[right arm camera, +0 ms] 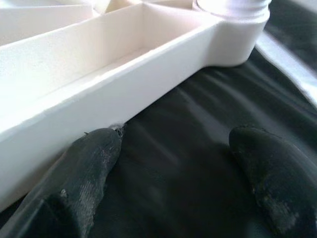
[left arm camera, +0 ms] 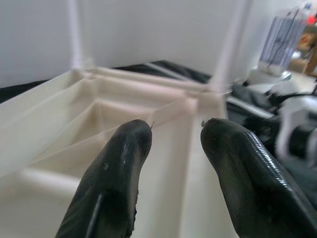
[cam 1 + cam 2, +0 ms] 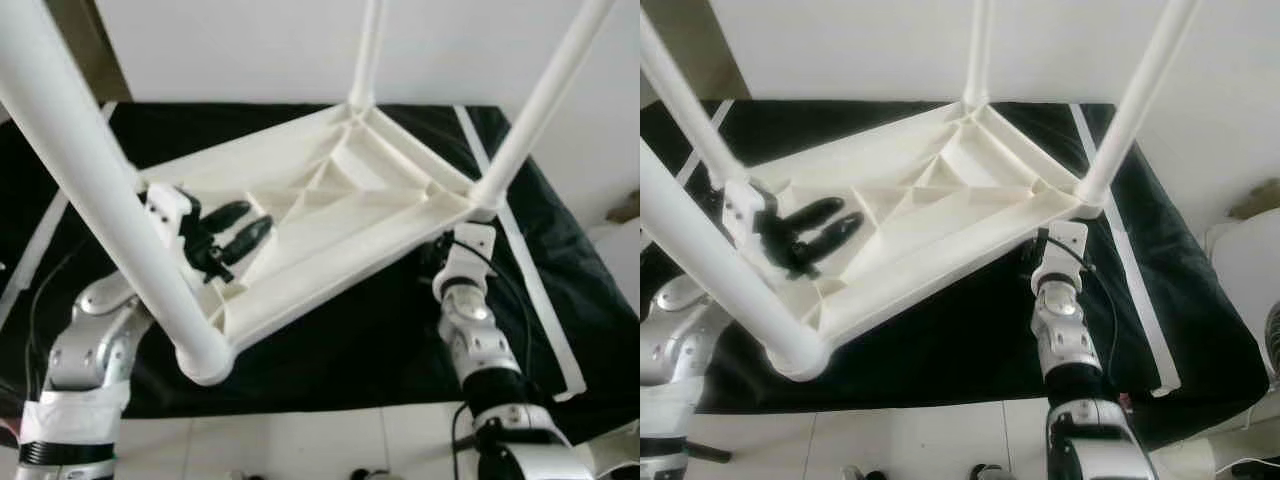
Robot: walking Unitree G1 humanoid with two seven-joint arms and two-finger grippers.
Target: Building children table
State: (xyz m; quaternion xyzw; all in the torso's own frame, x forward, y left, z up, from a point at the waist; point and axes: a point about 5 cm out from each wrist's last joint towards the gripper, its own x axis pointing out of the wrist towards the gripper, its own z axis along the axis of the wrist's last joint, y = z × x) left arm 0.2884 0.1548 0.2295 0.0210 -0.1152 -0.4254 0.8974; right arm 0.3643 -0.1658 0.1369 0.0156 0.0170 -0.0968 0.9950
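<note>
Since the white children's table [image 3: 330, 215] is lying upside down on a black sheet [image 3: 360, 340], with its ribbed underside turned up and four white legs [image 3: 95, 190] standing up from the corner sockets, it can be judged as a light, stiff piece of moulded plastic, smooth and rather slippery to rubber fingers. The left pincer [image 3: 245, 228] is held over the underside near the left corner, its fingers apart and closed on nothing. The right pincer [image 1: 178, 163] is placed low beside the outer rim below the right corner socket [image 1: 233, 34], its fingers spread, one fingertip [image 1: 96, 148] seeming to touch the rim wall. A firm hold would best be taken on the thin rim wall or an inner rib, since the round legs would probably turn or slip in a pinch, and their length would give leverage that could tip the frame.
</note>
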